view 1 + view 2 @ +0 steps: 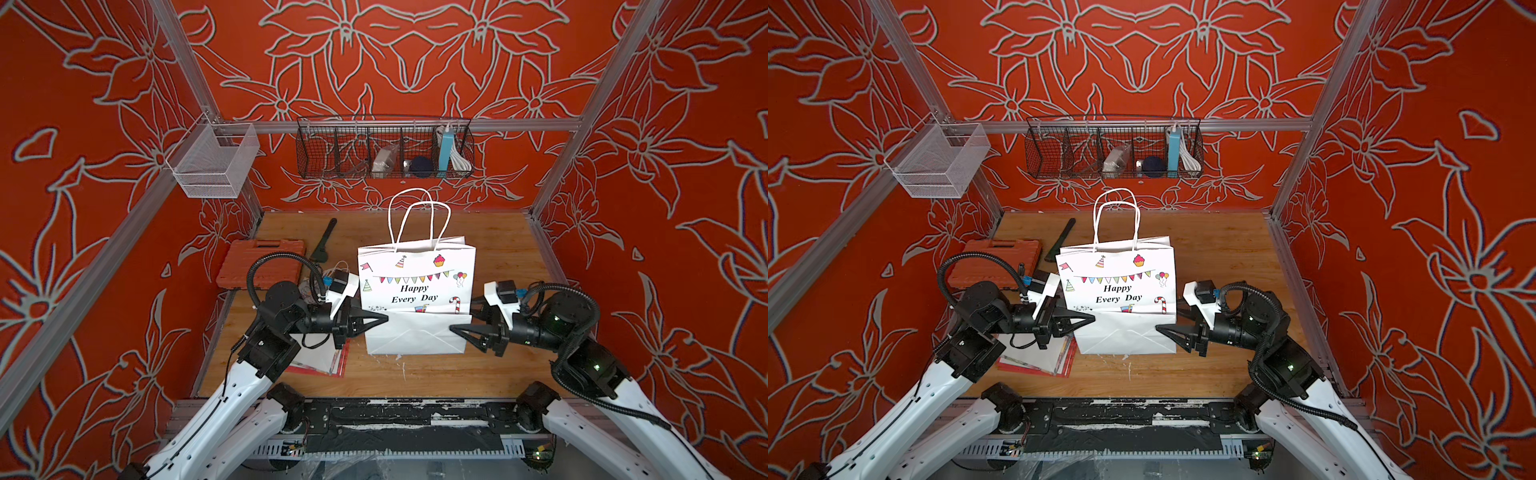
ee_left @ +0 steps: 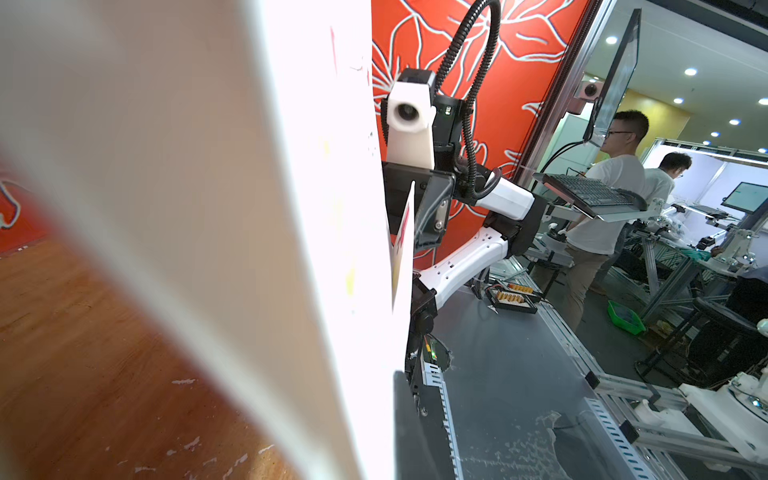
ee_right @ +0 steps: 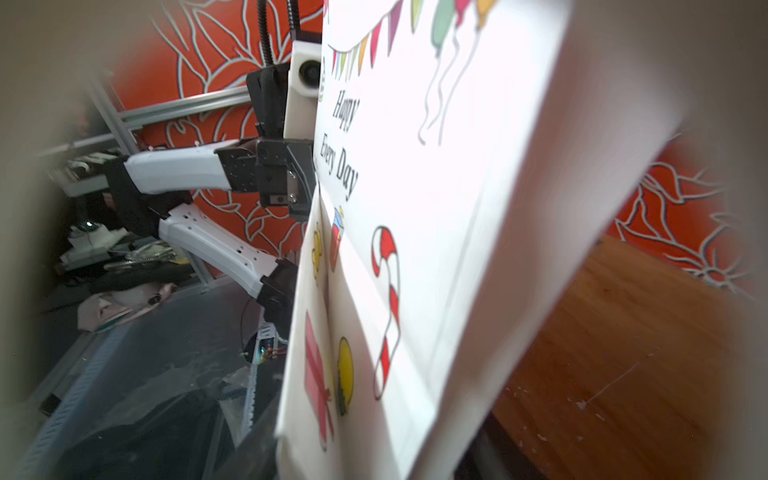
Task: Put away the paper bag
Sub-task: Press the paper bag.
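The white paper bag (image 1: 415, 286) (image 1: 1117, 286), printed "Happy Every Day", is held in the air above mid-table with its handles up and its bottom flap folded toward the front. My left gripper (image 1: 384, 318) (image 1: 1092, 319) is shut on the bag's left edge at the fold. In the left wrist view the bag (image 2: 311, 208) runs right along the dark finger (image 2: 411, 436). My right gripper (image 1: 457, 326) (image 1: 1160, 328) sits at the bag's right edge, its jaws apart with one in front of the paper and one behind. The right wrist view shows the bag (image 3: 436, 166) filling the gap between the jaws.
An orange tool case (image 1: 262, 266) and a black wrench (image 1: 324, 243) lie left of the bag. Red and white papers (image 1: 324, 361) lie under the left arm. A black wire basket (image 1: 384, 149) and a white mesh basket (image 1: 216, 166) hang on the rails above the wooden table (image 1: 498, 257).
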`<state>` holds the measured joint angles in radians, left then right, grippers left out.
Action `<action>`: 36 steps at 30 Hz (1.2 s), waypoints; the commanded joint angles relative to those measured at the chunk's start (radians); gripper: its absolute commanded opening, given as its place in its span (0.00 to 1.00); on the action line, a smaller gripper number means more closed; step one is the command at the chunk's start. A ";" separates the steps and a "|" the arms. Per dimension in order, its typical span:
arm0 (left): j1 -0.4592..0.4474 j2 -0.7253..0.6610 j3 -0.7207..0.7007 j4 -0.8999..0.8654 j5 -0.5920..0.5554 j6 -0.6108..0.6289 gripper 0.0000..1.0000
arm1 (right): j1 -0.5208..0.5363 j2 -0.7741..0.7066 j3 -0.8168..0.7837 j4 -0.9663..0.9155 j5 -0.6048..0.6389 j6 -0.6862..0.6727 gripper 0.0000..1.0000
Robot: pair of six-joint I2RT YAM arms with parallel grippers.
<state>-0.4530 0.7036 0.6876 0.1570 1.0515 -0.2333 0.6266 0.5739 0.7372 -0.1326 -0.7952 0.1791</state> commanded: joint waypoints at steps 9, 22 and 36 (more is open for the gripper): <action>-0.016 -0.001 0.005 0.062 -0.093 -0.048 0.29 | -0.002 -0.023 -0.020 0.116 -0.002 0.071 0.00; -0.016 0.025 0.062 0.216 -0.155 -0.204 0.23 | -0.001 -0.120 -0.034 -0.078 -0.081 0.021 0.00; -0.016 0.016 0.088 0.255 -0.182 -0.239 0.21 | -0.002 -0.121 -0.036 -0.144 -0.079 -0.013 0.00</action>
<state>-0.4664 0.7345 0.7437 0.3553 0.8787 -0.4702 0.6262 0.4603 0.7128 -0.2573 -0.8547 0.1886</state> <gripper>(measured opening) 0.232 0.051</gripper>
